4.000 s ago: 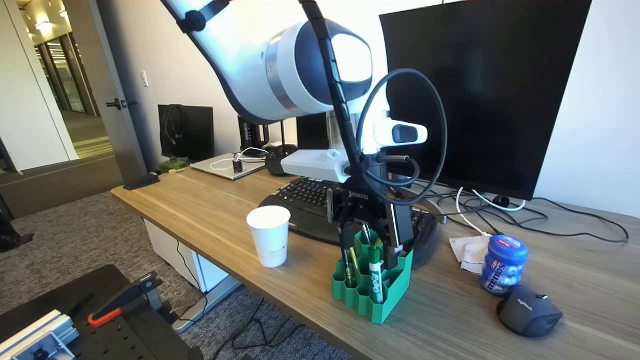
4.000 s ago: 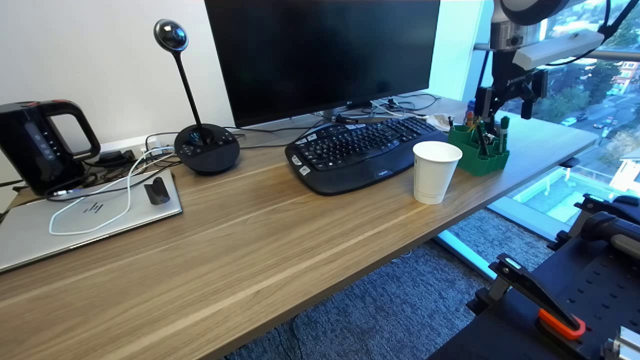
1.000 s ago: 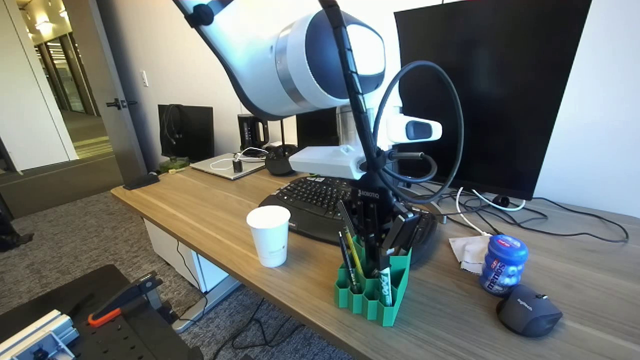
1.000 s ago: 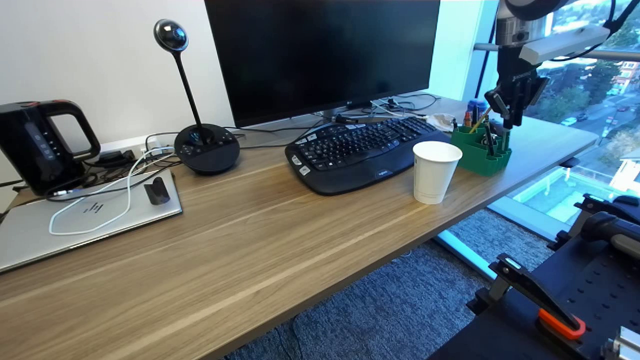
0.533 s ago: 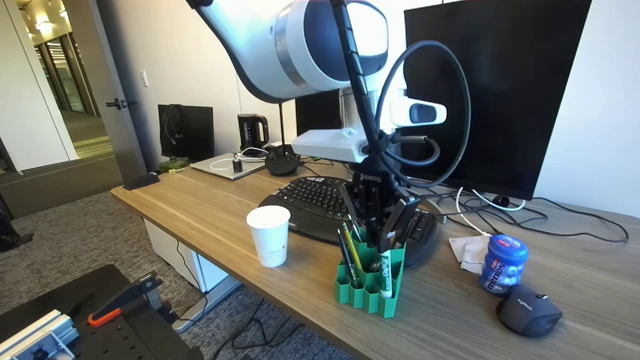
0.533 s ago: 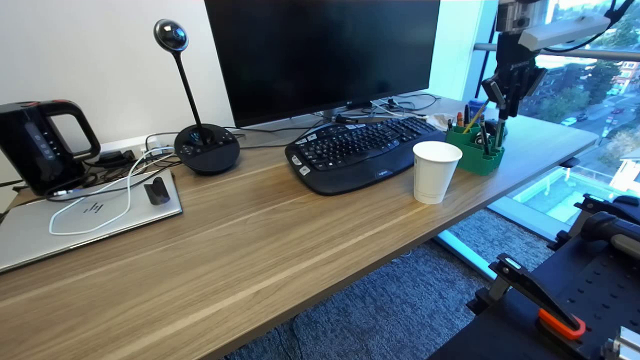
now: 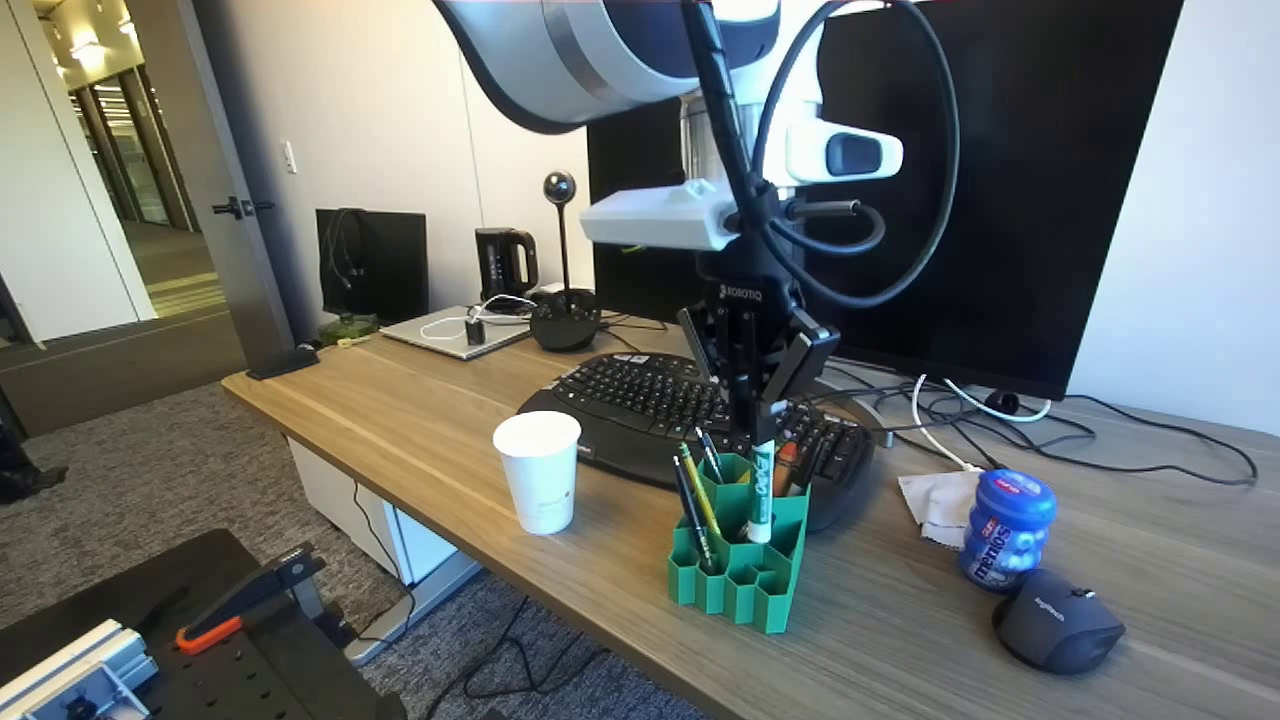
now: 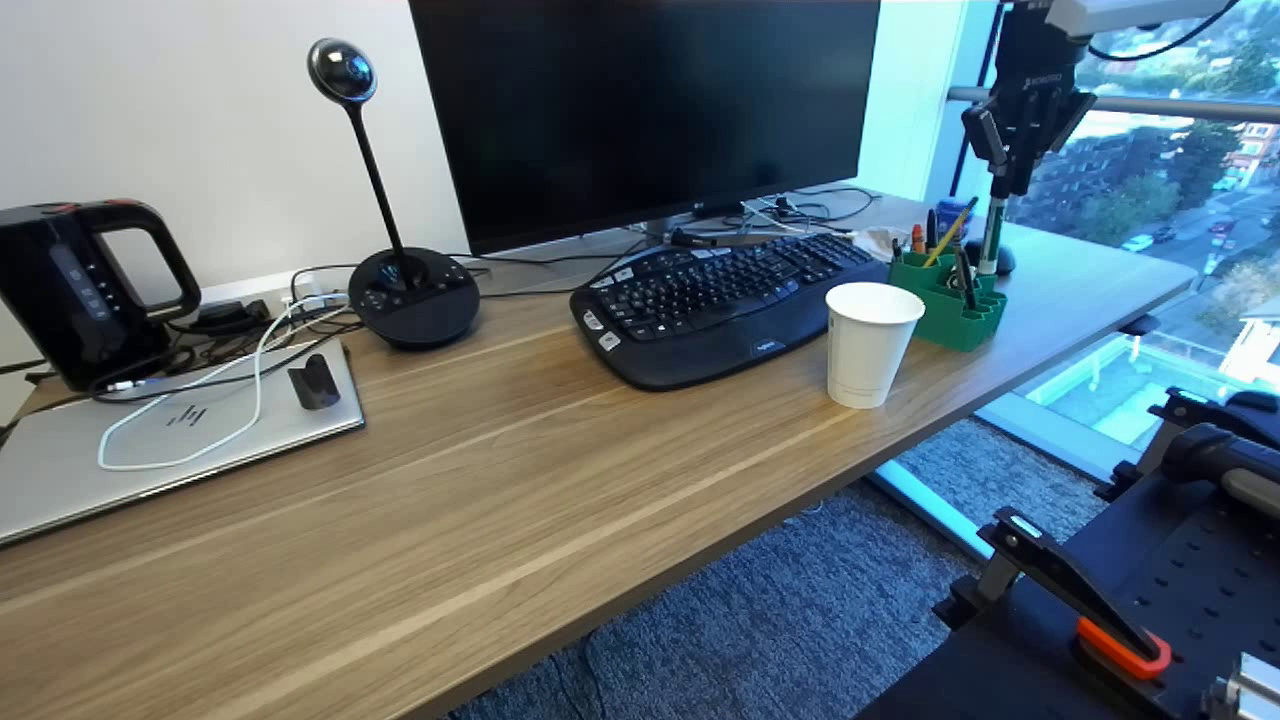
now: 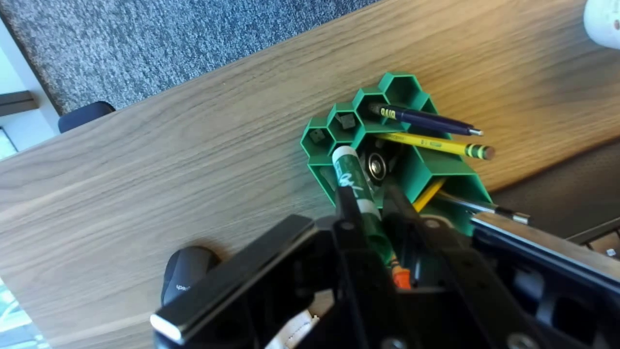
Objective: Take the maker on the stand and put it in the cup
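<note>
The black gripper (image 7: 757,425) is clamped on the green-and-white marker (image 7: 761,495), holding it nearly upright by its cap end. The marker has just risen: its lower end, down in the green stand (image 7: 740,605) a moment ago, now looks to be just above the slots. A pen (image 7: 694,520) and a yellow pencil (image 7: 700,490) lean in the stand. In both exterior views the white cup (image 7: 541,478) stands upright on the counter (image 7: 440,415), left of the stand and apart from the marker. The pick seems done; what likely remains is to carry the marker left, over the cup, and lower it in.
</note>
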Motion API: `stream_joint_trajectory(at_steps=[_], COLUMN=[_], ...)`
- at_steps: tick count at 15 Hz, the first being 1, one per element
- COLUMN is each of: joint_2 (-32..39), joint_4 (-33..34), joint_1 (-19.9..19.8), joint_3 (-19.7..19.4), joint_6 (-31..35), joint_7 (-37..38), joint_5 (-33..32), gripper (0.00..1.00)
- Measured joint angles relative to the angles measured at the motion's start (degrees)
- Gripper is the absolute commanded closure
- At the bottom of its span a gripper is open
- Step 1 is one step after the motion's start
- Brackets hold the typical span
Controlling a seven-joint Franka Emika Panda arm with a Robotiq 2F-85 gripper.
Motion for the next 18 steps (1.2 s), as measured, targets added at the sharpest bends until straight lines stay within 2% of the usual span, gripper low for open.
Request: stream_joint_trajectory(at_steps=[11, 18], joint_2=[-4.09, -8.29], joint_4=[-0.17, -2.81], joint_1=[-0.16, -0.16], joint_3=[1.35, 2.78], joint_6=[-0.03, -0.03], joint_7=[-2.91, -6.45], joint_5=[2.29, 3.35], gripper=[0.95, 0.95])
